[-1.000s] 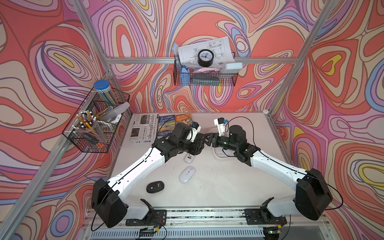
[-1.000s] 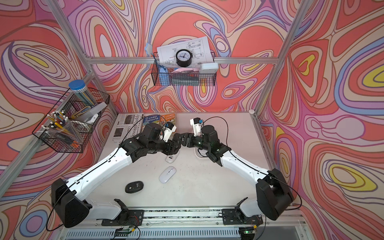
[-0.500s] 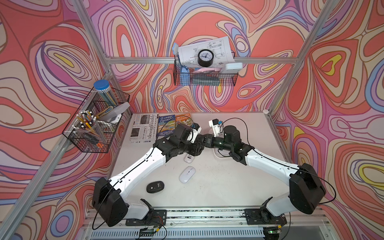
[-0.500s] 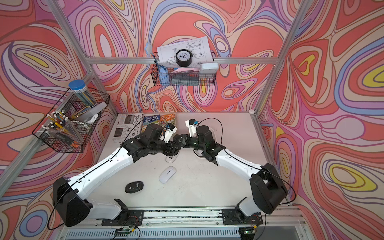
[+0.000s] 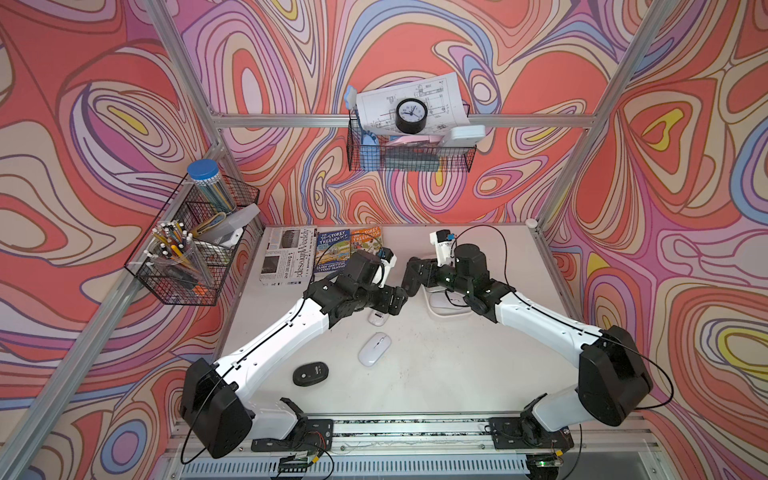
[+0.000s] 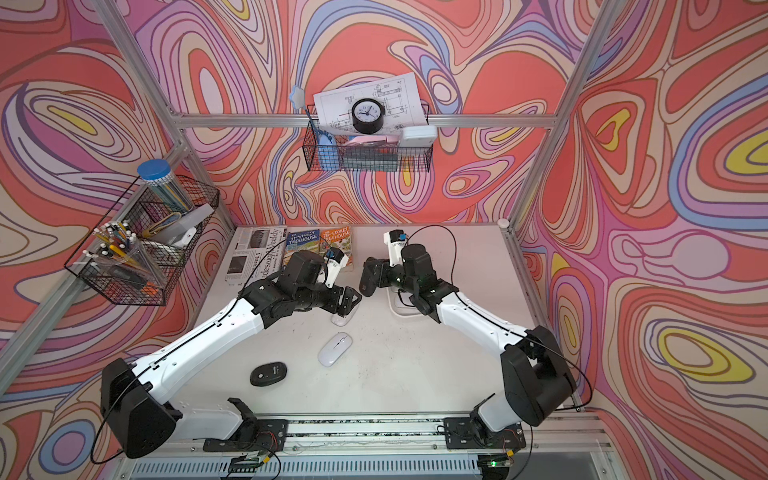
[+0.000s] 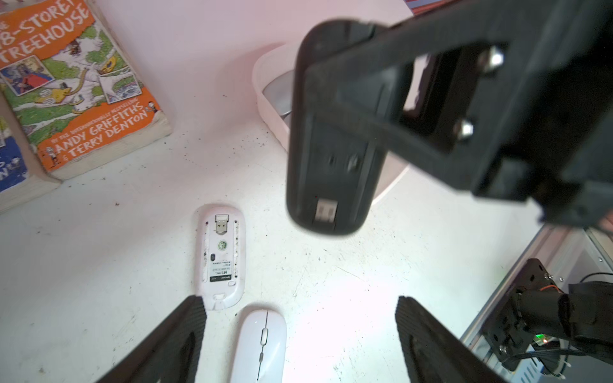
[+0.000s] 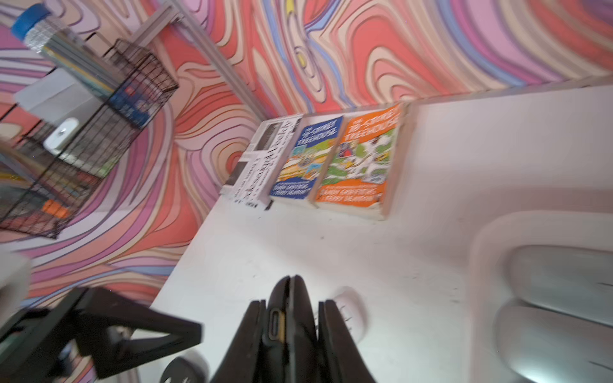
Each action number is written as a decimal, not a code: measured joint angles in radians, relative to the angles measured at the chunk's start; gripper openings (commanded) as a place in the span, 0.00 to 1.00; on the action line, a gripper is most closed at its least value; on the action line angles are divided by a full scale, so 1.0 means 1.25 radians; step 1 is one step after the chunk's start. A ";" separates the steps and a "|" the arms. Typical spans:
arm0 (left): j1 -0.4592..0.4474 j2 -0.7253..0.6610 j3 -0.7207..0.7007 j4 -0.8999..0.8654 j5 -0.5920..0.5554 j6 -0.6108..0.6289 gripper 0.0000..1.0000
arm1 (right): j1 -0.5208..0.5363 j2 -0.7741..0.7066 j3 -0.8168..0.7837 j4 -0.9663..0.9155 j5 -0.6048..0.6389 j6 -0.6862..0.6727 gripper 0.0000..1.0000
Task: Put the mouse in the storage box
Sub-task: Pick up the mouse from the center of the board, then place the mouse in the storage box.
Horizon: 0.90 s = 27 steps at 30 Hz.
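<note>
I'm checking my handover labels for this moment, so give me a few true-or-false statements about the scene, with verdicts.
1. The right pincer is shut on a black mouse. True.
2. The left pincer grips that mouse as well. False: its jaws stand open and hold nothing.
3. A white mouse lies belly up on the table. True.
4. The storage box is empty. False: a silver mouse lies in it.

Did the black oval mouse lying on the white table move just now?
No. The black oval mouse keeps the same gap to the front metal rail.
</note>
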 measured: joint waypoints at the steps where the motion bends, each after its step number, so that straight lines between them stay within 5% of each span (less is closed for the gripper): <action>1: 0.000 -0.007 -0.006 -0.001 -0.008 -0.004 0.88 | -0.019 0.003 0.000 0.001 0.016 -0.019 0.11; 15: 0.000 -0.039 -0.084 -0.006 -0.075 -0.049 0.88 | -0.059 0.209 0.003 0.067 0.348 -0.432 0.09; 27: 0.000 -0.032 -0.084 -0.006 -0.090 -0.053 0.88 | -0.088 0.328 0.093 0.140 0.443 -0.626 0.08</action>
